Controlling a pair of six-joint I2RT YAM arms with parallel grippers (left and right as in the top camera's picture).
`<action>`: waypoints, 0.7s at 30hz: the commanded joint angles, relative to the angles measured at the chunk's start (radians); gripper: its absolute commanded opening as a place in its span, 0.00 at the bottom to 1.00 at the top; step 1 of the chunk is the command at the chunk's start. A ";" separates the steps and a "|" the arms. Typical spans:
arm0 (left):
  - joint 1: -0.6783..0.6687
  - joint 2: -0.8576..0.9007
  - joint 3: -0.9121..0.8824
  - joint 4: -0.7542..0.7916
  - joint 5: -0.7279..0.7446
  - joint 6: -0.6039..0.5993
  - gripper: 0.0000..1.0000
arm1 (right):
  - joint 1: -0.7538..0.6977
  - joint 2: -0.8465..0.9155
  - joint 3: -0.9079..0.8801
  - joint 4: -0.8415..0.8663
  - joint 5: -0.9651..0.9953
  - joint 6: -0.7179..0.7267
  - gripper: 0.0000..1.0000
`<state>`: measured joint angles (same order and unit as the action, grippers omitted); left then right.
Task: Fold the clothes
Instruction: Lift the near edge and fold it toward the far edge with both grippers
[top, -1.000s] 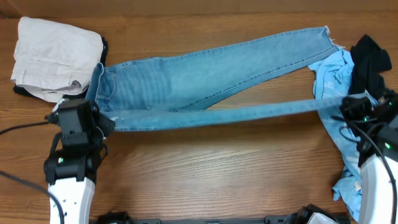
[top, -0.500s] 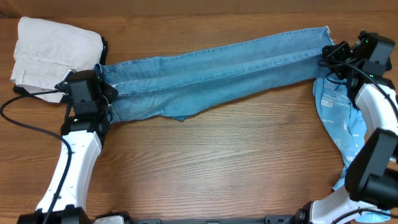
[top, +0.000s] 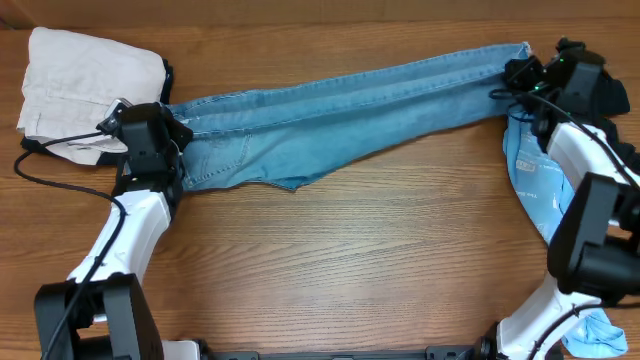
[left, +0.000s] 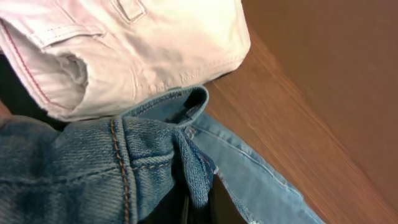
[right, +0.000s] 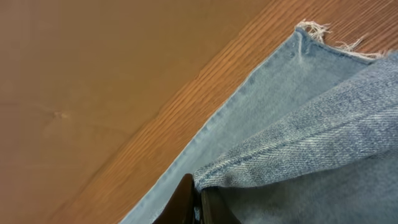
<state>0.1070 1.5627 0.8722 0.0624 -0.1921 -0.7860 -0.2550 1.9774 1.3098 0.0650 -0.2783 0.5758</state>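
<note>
The light blue jeans (top: 340, 110) lie across the back of the table, one leg held up over the other, waist at the left, frayed hems at the right. My left gripper (top: 170, 135) is shut on the waistband; its wrist view shows a fold of denim (left: 193, 171) pinched between the fingers (left: 200, 208). My right gripper (top: 522, 75) is shut on the leg end by the hems; its wrist view shows the denim edge (right: 298, 149) clamped in the fingers (right: 199, 202), with a frayed hem (right: 311, 30) beyond.
Folded beige trousers (top: 85, 90) lie at the back left, touching the waistband, and show in the left wrist view (left: 137, 43). A cyan T-shirt with white print (top: 545, 185) lies along the right edge beside dark clothing (top: 605, 95).
Both grippers carried the near leg away from me and still hold it up over the far leg. The jeans changed from spread apart to partly folded lengthwise. In the last half second both grippers shifted slightly farther back.
</note>
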 joint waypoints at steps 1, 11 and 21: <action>0.031 0.039 0.026 0.044 -0.132 -0.003 0.04 | 0.017 0.067 0.092 0.031 0.159 -0.004 0.04; 0.027 0.171 0.026 0.184 -0.123 -0.003 0.04 | 0.073 0.191 0.152 0.098 0.222 -0.008 0.04; 0.027 0.257 0.027 0.341 -0.130 -0.003 1.00 | 0.088 0.286 0.152 0.317 0.247 0.000 1.00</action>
<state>0.1097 1.7954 0.8722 0.3695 -0.2443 -0.7864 -0.1585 2.2383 1.4326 0.3397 -0.0868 0.5770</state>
